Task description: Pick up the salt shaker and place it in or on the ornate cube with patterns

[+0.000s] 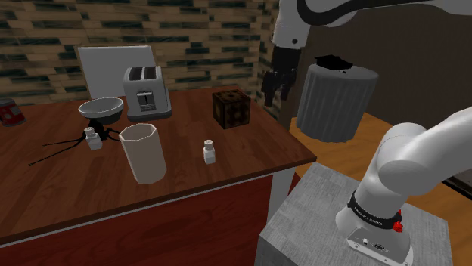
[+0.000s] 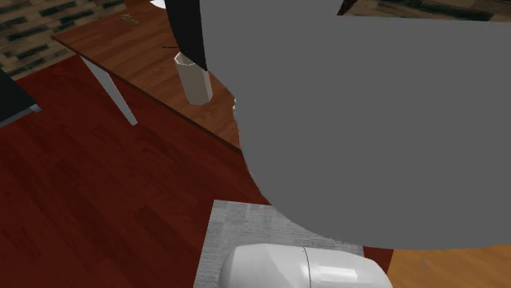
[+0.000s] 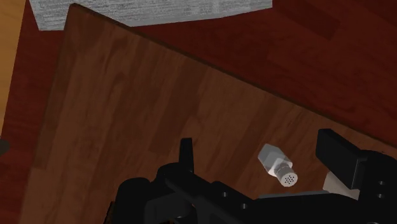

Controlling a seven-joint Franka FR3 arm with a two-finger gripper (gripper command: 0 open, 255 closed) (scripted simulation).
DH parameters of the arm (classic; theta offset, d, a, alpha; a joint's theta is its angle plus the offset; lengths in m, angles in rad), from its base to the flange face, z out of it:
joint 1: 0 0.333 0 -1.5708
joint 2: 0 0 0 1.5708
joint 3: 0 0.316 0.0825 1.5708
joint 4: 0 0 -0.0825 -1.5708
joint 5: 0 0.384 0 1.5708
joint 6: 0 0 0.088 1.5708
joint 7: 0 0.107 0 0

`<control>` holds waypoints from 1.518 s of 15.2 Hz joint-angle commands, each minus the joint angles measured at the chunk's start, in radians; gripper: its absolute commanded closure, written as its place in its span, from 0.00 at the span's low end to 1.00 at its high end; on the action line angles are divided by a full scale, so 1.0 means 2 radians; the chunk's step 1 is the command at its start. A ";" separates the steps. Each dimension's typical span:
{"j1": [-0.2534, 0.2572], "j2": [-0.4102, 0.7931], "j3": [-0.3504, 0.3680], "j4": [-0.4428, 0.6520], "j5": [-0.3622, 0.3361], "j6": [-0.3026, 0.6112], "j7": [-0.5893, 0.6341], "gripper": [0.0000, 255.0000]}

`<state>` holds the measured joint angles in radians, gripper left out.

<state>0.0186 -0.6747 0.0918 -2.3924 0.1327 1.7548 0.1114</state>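
Standing upright near the front edge of the brown wooden table (image 1: 76, 189), the small white salt shaker with a holed cap (image 1: 209, 151) (image 3: 277, 167) is well apart from the dark patterned cube (image 1: 230, 108) behind it. The black two-finger gripper (image 1: 274, 97) (image 3: 257, 141) hangs high beside the table's far corner, fingers spread and empty. The wrist view frames the shaker between them, untouched. A broad grey mass (image 2: 368, 123) hides much of the table in the second exterior view. A pale faceted cup (image 1: 143, 153) (image 2: 195, 78) stands at the shoulder view's left of the shaker. A second small white bottle (image 1: 93, 139) and a silver toaster (image 1: 147, 92) stand farther back.
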 commanded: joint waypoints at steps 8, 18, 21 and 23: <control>0.008 0.129 0.067 0.004 -0.006 0.153 0.052 0.00; 0.004 0.315 0.126 0.083 -0.095 0.277 0.147 0.00; 0.005 0.336 0.127 0.086 -0.109 0.294 0.158 0.00; 0.005 0.346 0.127 0.083 -0.115 0.307 0.162 0.00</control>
<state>0.0294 0.0055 0.3467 -2.2267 -0.0905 2.3565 0.4323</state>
